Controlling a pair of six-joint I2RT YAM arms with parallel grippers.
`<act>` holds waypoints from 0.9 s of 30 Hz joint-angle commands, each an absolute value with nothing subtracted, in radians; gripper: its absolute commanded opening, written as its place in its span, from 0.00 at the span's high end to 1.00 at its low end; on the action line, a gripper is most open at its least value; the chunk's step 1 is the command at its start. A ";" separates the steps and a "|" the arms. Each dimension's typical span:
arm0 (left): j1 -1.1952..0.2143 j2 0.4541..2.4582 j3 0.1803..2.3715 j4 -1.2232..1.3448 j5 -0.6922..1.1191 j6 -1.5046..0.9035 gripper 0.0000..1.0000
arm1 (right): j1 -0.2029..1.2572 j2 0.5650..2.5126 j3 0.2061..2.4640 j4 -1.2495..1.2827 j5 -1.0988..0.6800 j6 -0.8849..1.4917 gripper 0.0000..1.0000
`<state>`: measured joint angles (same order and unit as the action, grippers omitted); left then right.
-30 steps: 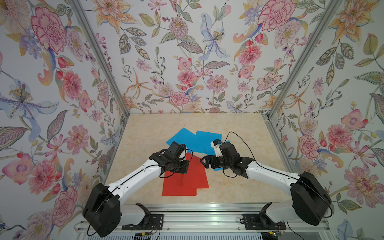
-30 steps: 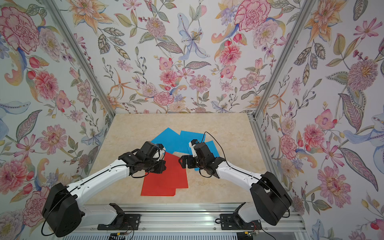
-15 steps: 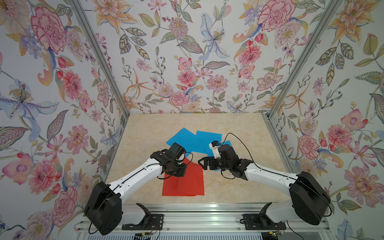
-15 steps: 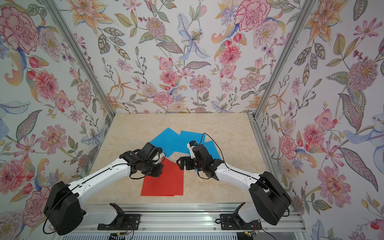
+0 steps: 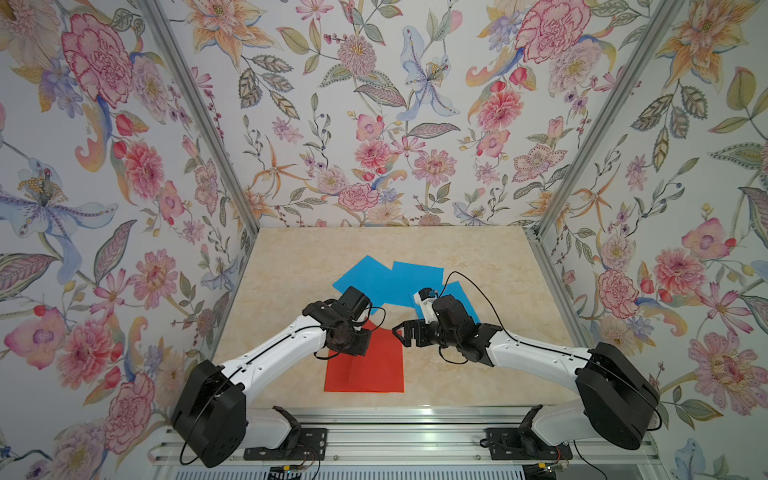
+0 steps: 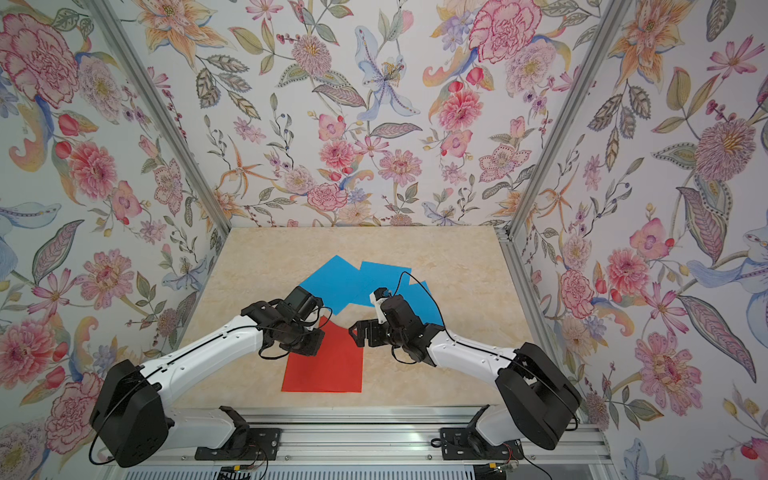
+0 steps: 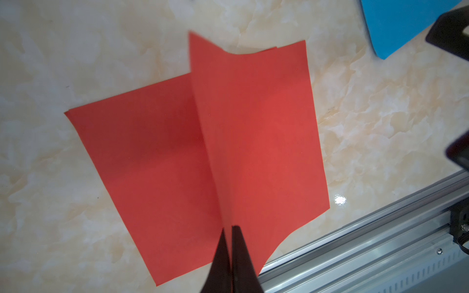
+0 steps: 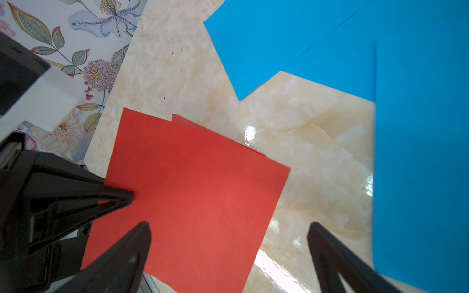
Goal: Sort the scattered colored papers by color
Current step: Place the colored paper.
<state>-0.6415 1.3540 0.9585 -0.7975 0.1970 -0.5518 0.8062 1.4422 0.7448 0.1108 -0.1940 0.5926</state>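
Surface: a glossy beige marble-patterned table [image 5: 490,257], with a ribbed aluminium rail [image 5: 415,417] along its front edge.
Room: flower-printed wallpaper walls [image 5: 374,124] close off the table's left, back and right edges, and silver metal posts [image 5: 195,108] rise from its back corners.
Blue papers: thin sky-blue paper squares [image 5: 390,282] overlap one another at the table's middle, and the right arm covers part of them.
Red papers: thin red-orange paper squares [image 5: 370,374] lie stacked near the middle of the front edge, apart from the blue ones.
Left gripper: the black left gripper [image 7: 228,229] is clenched on the edge of a lifted red sheet [image 7: 253,126], which rises tilted off the stack.
Right gripper: the black right gripper [image 8: 228,225] is released, its fingers spread wide above the stack's right edge.
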 commanded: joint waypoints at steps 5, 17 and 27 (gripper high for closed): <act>-0.627 1.355 0.996 -0.861 0.169 -0.517 1.00 | 0.822 1.469 0.735 0.155 -0.200 0.611 0.00; -0.592 1.329 0.993 -0.890 0.151 -0.507 1.00 | 0.840 1.515 0.748 0.184 -0.218 0.615 0.00; -0.562 1.342 0.997 -0.893 0.128 -0.497 1.00 | 0.850 1.552 0.771 0.191 -0.233 0.614 0.00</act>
